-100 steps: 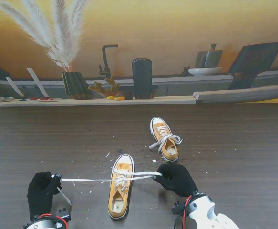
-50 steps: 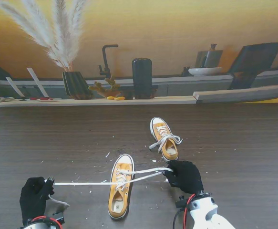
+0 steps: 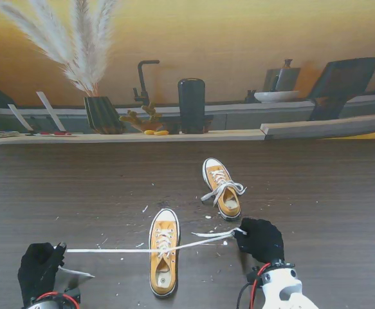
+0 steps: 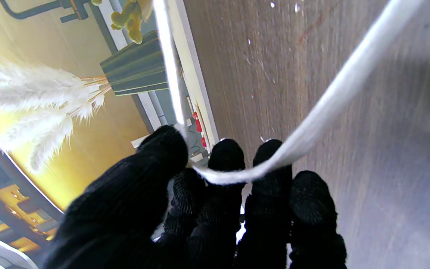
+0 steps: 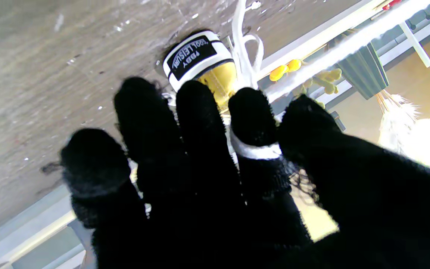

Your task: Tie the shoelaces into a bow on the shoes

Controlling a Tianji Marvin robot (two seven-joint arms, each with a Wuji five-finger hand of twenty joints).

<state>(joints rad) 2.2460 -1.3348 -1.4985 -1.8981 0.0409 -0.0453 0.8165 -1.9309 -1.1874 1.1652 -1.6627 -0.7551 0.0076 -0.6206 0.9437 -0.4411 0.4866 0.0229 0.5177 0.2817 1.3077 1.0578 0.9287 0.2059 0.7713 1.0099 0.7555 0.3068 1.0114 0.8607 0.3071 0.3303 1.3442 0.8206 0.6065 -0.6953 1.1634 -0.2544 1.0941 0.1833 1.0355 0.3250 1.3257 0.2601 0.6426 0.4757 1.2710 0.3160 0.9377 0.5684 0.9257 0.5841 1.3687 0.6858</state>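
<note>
A yellow sneaker (image 3: 163,251) lies on the dark table near me, toe pointing away. Its white laces (image 3: 110,250) stretch out tight to both sides. My left hand (image 3: 40,270), in a black glove, is partly open at the left lace end; the left wrist view shows the lace (image 4: 312,127) lying across the fingers (image 4: 226,164). My right hand (image 3: 261,239) is shut on the right lace end (image 3: 216,235); the lace (image 5: 254,151) wraps around one finger. A second yellow sneaker (image 3: 222,187), farther away, has a tied bow; its heel (image 5: 196,56) shows in the right wrist view.
Small white scraps (image 3: 139,225) are scattered on the table (image 3: 316,193) around the shoes. A ledge (image 3: 174,135) at the table's far edge carries a vase with pampas grass (image 3: 100,112), a dark cylinder (image 3: 192,105) and other props.
Both hands have moved apart, the left farther left and nearer to me, the right farther right. The laces have been pulled tighter and flatter across the near shoe.
</note>
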